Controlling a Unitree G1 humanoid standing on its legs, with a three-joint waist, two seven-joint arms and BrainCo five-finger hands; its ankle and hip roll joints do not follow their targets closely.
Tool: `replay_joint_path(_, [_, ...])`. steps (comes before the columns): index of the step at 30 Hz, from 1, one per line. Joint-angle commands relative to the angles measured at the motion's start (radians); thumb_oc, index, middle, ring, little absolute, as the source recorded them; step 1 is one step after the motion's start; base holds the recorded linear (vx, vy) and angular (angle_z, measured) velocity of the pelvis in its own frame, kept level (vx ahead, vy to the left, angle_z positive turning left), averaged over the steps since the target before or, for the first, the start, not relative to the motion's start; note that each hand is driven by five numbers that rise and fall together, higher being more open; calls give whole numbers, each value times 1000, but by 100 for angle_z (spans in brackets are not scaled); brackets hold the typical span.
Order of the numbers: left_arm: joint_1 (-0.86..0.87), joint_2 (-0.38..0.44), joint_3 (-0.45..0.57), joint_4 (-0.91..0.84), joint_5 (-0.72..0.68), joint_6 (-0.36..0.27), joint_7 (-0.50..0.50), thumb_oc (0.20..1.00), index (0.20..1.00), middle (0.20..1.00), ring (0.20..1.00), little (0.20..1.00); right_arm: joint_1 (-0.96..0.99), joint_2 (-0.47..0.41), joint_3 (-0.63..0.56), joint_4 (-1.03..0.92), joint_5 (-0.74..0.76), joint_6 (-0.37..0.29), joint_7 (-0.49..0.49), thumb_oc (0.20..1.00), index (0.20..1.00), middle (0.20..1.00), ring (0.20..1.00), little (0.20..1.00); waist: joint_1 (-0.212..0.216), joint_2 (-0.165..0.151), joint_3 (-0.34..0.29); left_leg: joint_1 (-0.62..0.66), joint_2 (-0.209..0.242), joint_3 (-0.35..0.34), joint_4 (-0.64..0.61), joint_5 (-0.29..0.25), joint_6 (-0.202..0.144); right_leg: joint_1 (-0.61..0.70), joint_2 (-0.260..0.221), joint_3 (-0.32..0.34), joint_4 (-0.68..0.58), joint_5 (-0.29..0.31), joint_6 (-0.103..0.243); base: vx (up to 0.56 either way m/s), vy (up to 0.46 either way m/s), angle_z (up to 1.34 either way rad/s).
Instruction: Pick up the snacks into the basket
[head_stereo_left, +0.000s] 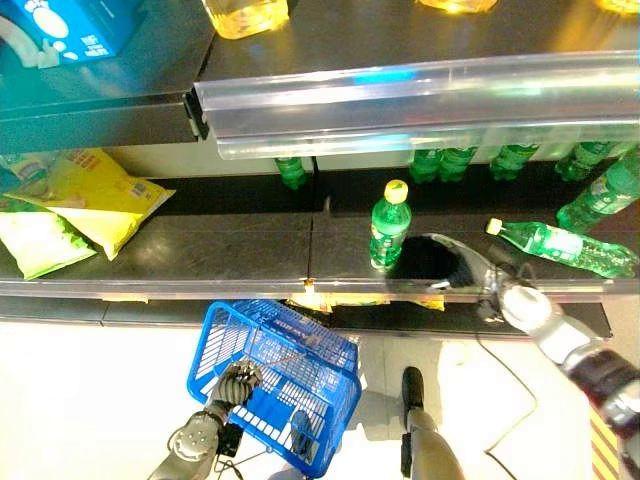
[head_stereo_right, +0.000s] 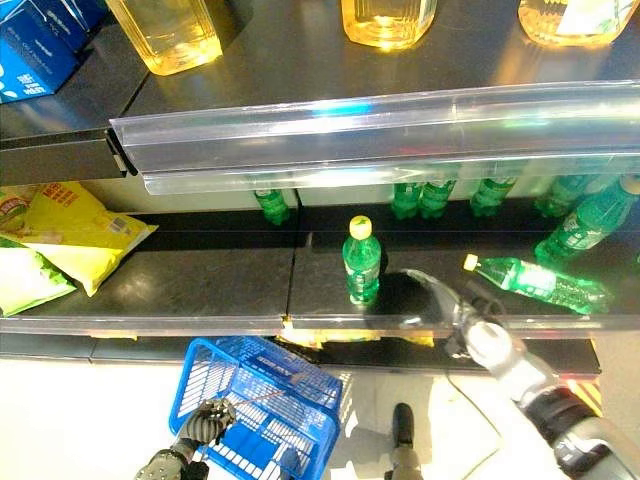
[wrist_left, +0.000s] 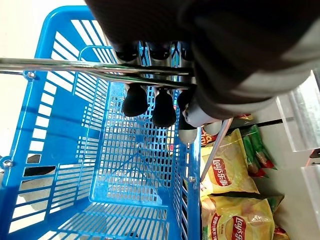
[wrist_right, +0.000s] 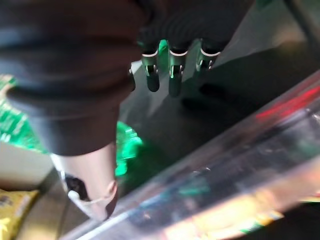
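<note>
Silver-grey arms; dark ribbed covers (dark fingertips (wrist_left: 135, 100)).

I see my right hand (head_stereo_right: 470, 310) reaching over the clear plastic front rail (head_stereo_right: 200, 325) onto the dark middle shelf (head_stereo_right: 200, 270). An upright green plastic bottle with a yellow cap (head_stereo_right: 361, 260) stands just beside it on one side, and a green bottle lying on its side (head_stereo_right: 535, 281) blocks the other. The shelf board above (head_stereo_right: 380, 125) hangs low overhead. Open dark shelf runs between the upright bottle and the yellow snack bags (head_stereo_right: 75, 235).
</note>
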Motion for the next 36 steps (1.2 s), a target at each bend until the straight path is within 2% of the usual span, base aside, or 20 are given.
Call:
replay_joint_path(1, [-11, 32, -5, -36, 24, -58, 29, 200, 200, 200, 200, 200, -65, 58, 70, 88, -16, 17, -56, 1000, 1000, 1000, 1000, 1000, 44, 4, -38, -101, -8, -62, 63, -10, -14, -42, -33, 49, 162, -167, 98, 0, 0, 0])
replay_joint_path(6, [-23, 28, -17, -29, 9, -55, 36, 200, 200, 200, 200, 200, -149, 131, 36, 213, 29, 31, -103, 1000, 1000, 1000, 1000, 1000, 56, 10, -35, -104, -10, -65, 64, -10, -12, -43, -32, 48, 160, -165, 97, -6, 1, 0])
replay_joint_path(8, [-24, 28, -16, -29, 9, -55, 36, 200, 200, 200, 200, 200, -150, 132, 36, 214, 29, 30, -103, 1000, 1000, 1000, 1000, 1000, 56, 10, -35, -104, -10, -64, 64, -10, -12, -43, -32, 48, 160, -165, 97, 0, 0, 0])
replay_joint_path(9, [-32, 24, -24, -21, 3, -53, 41, 200, 200, 200, 200, 200, -184, 169, 34, 267, 57, 36, -113, 1000, 1000, 1000, 1000, 1000, 62, 12, -35, -104, -13, -65, 64, -10, -10, -44, -32, 51, 159, -163, 96, 0, 0, 0])
replay_joint_path(12, [-37, 24, -31, -23, -1, -52, 41, 200, 200, 200, 200, 200, -209, 202, 45, 290, 64, 39, -115, 1000, 1000, 1000, 1000, 1000, 66, 14, -35, -104, -14, -64, 61, -10, -10, -44, -31, 51, 157, -162, 95, 0, 0, 0])
replay_joint_path(31, [-44, 25, -47, -24, -1, -48, 45, 200, 200, 200, 200, 200, -256, 276, 48, 354, 99, 54, -115, 1000, 1000, 1000, 1000, 1000, 80, 34, -36, -111, -25, -70, 62, -12, -6, -50, -45, 50, 162, -163, 96, 2, 3, 1])
replay_joint_path(32, [-46, 26, -48, -25, -1, -48, 46, 200, 200, 200, 200, 200, -263, 281, 57, 360, 98, 56, -111, 896, 896, 896, 896, 896, 80, 34, -37, -111, -26, -69, 63, -13, -5, -50, -45, 50, 161, -161, 96, 0, 0, 0])
replay_joint_path(33, [-46, 25, -48, -25, -1, -48, 46, 200, 200, 200, 200, 200, -263, 281, 57, 361, 98, 56, -111, 696, 696, 696, 696, 696, 80, 34, -37, -111, -26, -69, 63, -13, -5, -50, -45, 51, 161, -161, 96, 0, 0, 0])
replay_joint_path(34, [-49, 24, -53, -25, -3, -48, 45, 200, 200, 200, 200, 200, -277, 290, 67, 378, 100, 58, -106, 426, 426, 426, 426, 426, 82, 36, -37, -112, -28, -69, 67, -14, -5, -52, -47, 51, 162, -161, 96, 0, 0, 0])
replay_joint_path(35, [-49, 24, -53, -25, -3, -48, 45, 200, 200, 200, 200, 200, -277, 291, 67, 378, 100, 58, -106, 282, 282, 282, 282, 282, 82, 36, -37, -112, -28, -69, 67, -14, -5, -52, -47, 51, 162, -161, 96, 0, 0, 0])
replay_joint_path(36, [-51, 21, -54, -22, -2, -49, 44, 200, 200, 200, 200, 200, -283, 296, 69, 383, 105, 59, -104, 200, 200, 200, 200, 200, 84, 36, -38, -112, -30, -69, 68, -14, -5, -52, -46, 53, 161, -161, 95, 0, 0, 0])
